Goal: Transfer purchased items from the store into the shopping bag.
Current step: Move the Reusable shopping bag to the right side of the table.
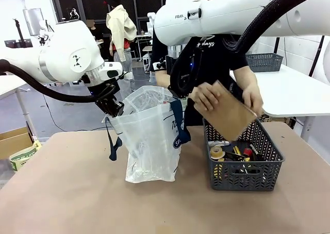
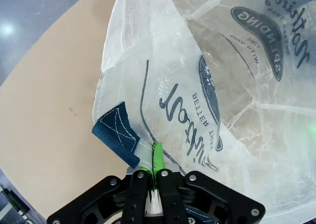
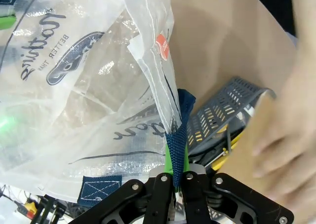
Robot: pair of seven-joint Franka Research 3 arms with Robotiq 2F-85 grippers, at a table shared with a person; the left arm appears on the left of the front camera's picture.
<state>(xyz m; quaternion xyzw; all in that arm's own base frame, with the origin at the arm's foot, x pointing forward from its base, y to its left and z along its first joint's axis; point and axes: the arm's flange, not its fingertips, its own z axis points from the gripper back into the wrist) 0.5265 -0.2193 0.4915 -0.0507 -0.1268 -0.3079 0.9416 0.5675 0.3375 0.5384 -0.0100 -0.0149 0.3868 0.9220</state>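
While a person at the far side is holding the flat tan packet [image 1: 227, 113] tilted over the near-bag end of the dark grey basket [image 1: 242, 178], both arms are gripping the shopping bag [image 1: 149, 141] by its top edge. The left claw [image 1: 114, 107] is pinching the clear plastic rim on the side away from the basket; in the left wrist view its green pads [image 2: 157, 157] are pressing together on the rim, just beside the stitched navy strap [image 2: 116, 130]. The right claw [image 3: 177, 170] is clamping the opposite rim where another navy strap end [image 3: 177, 140] is sewn on, on the side facing the basket.

Between the two grips the bag is standing on the tan bench [image 1: 77, 193] with its mouth pulled apart, and a strap is hanging down its left side. The basket is sitting on the bench just beside the bag, and small goods are lying inside it, among them a yellowish roll [image 1: 217, 152]. The person's two hands [image 1: 206, 96] are grasping the packet at its upper edges.
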